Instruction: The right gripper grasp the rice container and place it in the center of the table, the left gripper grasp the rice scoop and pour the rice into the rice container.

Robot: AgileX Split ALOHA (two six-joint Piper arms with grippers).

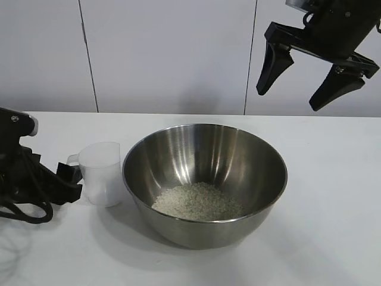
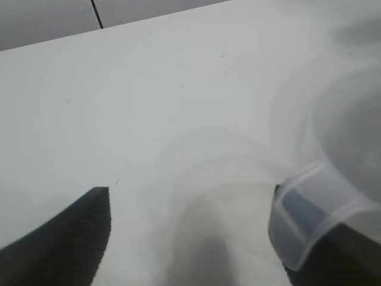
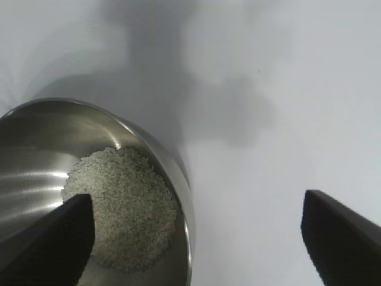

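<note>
The rice container (image 1: 172, 156), a large steel bowl, stands mid-table with a heap of rice (image 1: 199, 201) in its bottom. The rice scoop (image 1: 102, 173), a clear plastic cup, stands upright on the table (image 1: 333, 179) just left of the bowl and looks empty. My left gripper (image 1: 70, 180) sits low at the scoop's handle, jaws open. In the left wrist view the handle (image 2: 315, 214) lies against one finger, the other finger (image 2: 83, 238) well apart from it. My right gripper (image 1: 289, 98) hangs open high above the bowl's right side. From its wrist view the bowl (image 3: 36, 131) and rice (image 3: 125, 202) lie below.
A pale panelled wall (image 1: 166, 53) rises behind the table's far edge. The left arm's black cables (image 1: 24, 211) loop onto the tabletop at the left edge. Bare white tabletop lies in front of and to the right of the bowl.
</note>
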